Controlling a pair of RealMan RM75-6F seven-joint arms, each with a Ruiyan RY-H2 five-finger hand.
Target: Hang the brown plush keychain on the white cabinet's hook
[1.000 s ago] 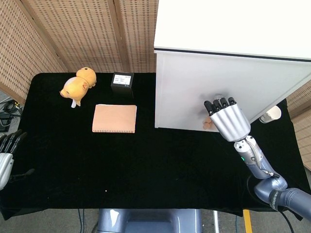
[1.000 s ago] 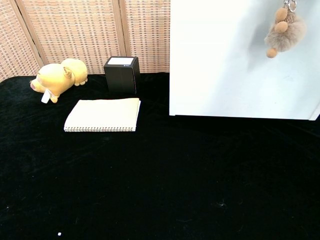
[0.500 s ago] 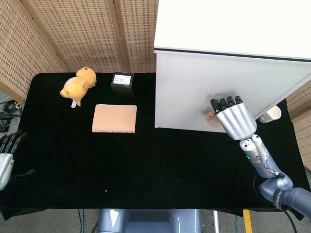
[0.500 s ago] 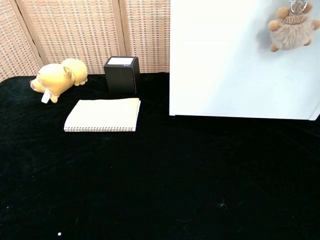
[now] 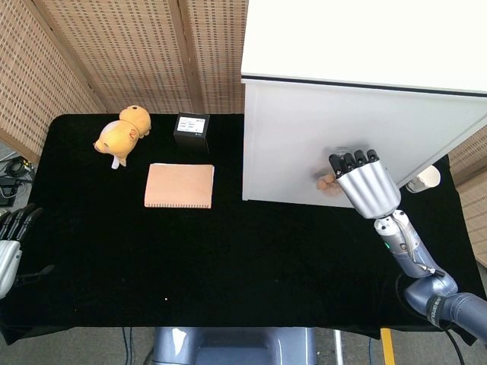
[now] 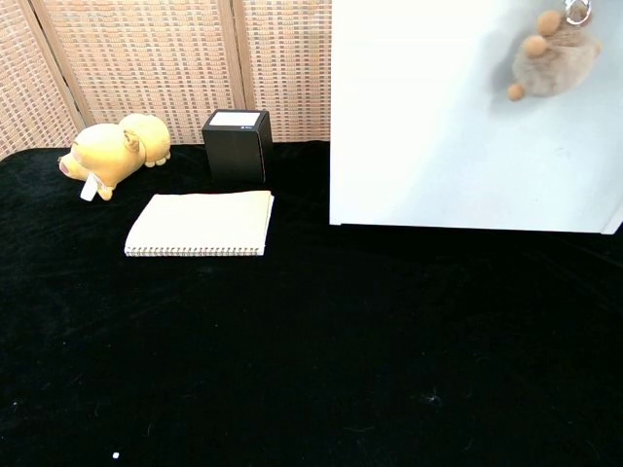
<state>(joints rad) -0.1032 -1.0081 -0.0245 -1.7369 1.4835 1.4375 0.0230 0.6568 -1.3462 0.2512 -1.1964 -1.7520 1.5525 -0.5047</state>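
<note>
Your right hand (image 5: pixel 364 185) is raised against the front of the white cabinet (image 5: pixel 304 137), back toward the head camera. The brown plush keychain (image 6: pixel 553 60) hangs just below its fingers, high on the cabinet face, its metal ring (image 6: pixel 578 11) at the top edge of the chest view. Over the last second the plush has swung right, then back left, and now tilts. That suggests it still hangs from your right hand, not from the hook, which is out of frame. Your left hand (image 5: pixel 11 242) rests far off, fingers together, holding nothing visible.
</note>
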